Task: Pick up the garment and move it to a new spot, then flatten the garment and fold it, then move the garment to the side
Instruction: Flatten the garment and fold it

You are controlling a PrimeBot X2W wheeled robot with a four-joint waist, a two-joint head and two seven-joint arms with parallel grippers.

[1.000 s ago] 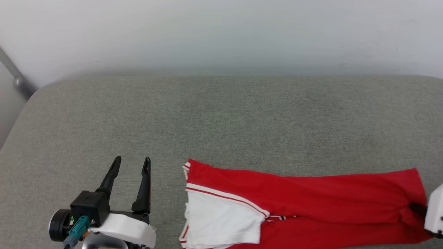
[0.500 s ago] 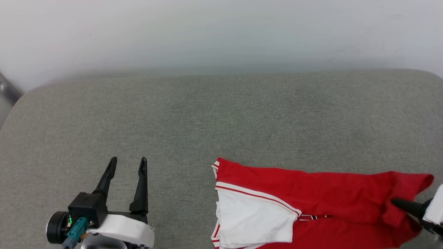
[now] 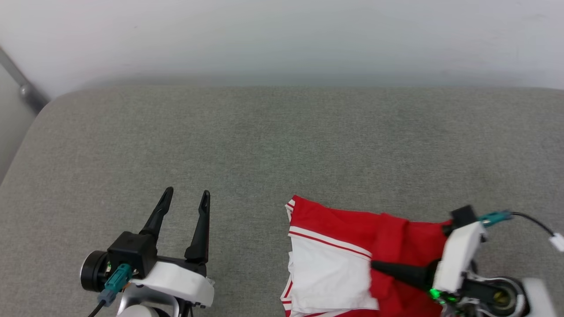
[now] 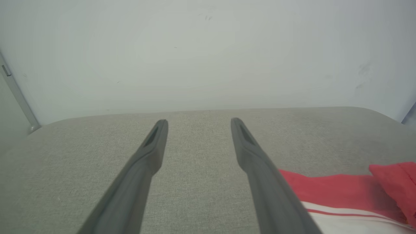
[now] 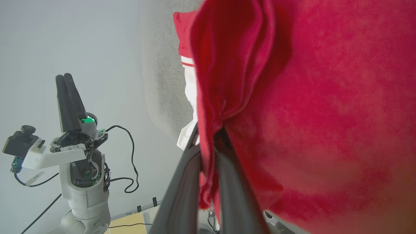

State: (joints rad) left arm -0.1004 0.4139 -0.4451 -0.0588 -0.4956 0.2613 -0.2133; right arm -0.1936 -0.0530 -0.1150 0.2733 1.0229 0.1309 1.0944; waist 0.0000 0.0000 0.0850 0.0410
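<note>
Garment (image 3: 343, 229) lies part-folded on the grey cushion (image 3: 264, 141), near its front edge. Your right tool (image 3: 374, 265) is clenched on a red fold; your left tool (image 3: 187, 192) stands released, well apart.

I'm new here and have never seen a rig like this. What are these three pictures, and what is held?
It is a two-armed robot; each arm ends in a gripper with two long dark fingers. The head view looks down on a grey fabric surface. The other two come from wrist cameras, each looking along its own fingers. A red and white garment lies on the surface. The left gripper is open and empty, beside the garment. The right gripper is shut on a red fold of the garment, held above the rest.
</note>
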